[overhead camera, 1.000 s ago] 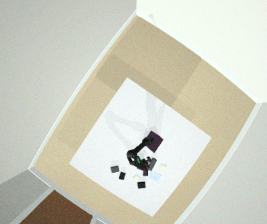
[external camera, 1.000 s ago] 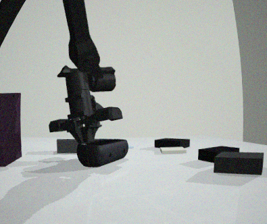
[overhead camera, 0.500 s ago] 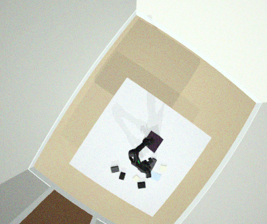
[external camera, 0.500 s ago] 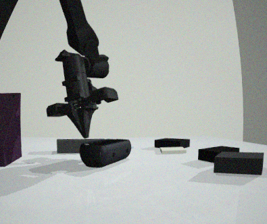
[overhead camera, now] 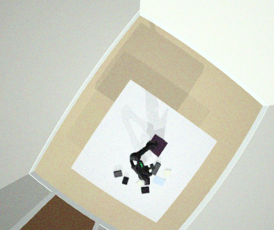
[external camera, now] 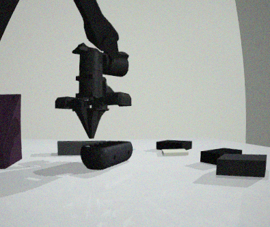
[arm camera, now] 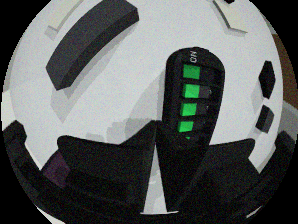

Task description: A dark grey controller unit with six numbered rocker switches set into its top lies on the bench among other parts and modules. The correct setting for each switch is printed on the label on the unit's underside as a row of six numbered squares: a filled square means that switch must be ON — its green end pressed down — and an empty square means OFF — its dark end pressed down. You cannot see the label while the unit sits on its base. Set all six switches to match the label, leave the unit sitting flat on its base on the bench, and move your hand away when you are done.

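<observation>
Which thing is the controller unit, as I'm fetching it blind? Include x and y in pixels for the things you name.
Find the purple block (overhead camera: 159,145) (external camera: 5,131) on the white bench (overhead camera: 105,152) (external camera: 137,202). Nearby, beneath the gripper (external camera: 91,137) (arm camera: 154,124), lies the controller unit (external camera: 106,155) (arm camera: 171,75): dark, round-ended, alone showing green switches and "ON".

The robot's arm (overhead camera: 143,150) (external camera: 98,29) was matte black, with smooth, rounded links and a stubby cylindrical wrist. Its gripper (overhead camera: 152,169) (external camera: 91,137) (arm camera: 154,124) was black too, with blocky side pieces and wedge-shaped fingers (external camera: 84,117) narrowing to points.

The top view looks steeply down from high up; the exterior looks level across the bench (overhead camera: 101,152) (external camera: 137,198) (arm camera: 120,75), nearer; the wrist looks down close, all sharing the bench
</observation>
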Motion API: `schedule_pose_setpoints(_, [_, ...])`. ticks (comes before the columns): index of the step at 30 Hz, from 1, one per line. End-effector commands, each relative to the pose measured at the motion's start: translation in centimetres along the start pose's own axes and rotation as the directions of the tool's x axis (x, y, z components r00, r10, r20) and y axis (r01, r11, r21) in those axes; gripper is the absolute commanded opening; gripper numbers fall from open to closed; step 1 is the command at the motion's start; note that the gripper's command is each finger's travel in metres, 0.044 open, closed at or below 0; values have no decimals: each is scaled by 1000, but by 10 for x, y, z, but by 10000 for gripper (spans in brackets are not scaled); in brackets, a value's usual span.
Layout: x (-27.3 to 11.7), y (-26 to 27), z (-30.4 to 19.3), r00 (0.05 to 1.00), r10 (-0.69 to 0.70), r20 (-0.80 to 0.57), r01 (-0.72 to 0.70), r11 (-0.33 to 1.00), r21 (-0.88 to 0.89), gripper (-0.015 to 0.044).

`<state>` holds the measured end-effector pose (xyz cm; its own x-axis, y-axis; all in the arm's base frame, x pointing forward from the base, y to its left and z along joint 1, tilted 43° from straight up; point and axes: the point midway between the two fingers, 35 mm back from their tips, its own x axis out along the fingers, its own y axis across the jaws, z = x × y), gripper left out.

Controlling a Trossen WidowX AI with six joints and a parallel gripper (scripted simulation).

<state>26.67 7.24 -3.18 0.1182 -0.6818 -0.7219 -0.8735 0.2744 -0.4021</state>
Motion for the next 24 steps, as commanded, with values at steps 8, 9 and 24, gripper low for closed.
schedule_pose_setpoints(8, [-15,-1,1,1000,7,3,-7,1000,-2,79])
schedule_pose_setpoints(9, [-25,-1,1,1000,8,3,-8,1000,-2,105])
schedule_pose_setpoints(24, [-51,-1,0,1000,8,3,-8,1000,-2,131])
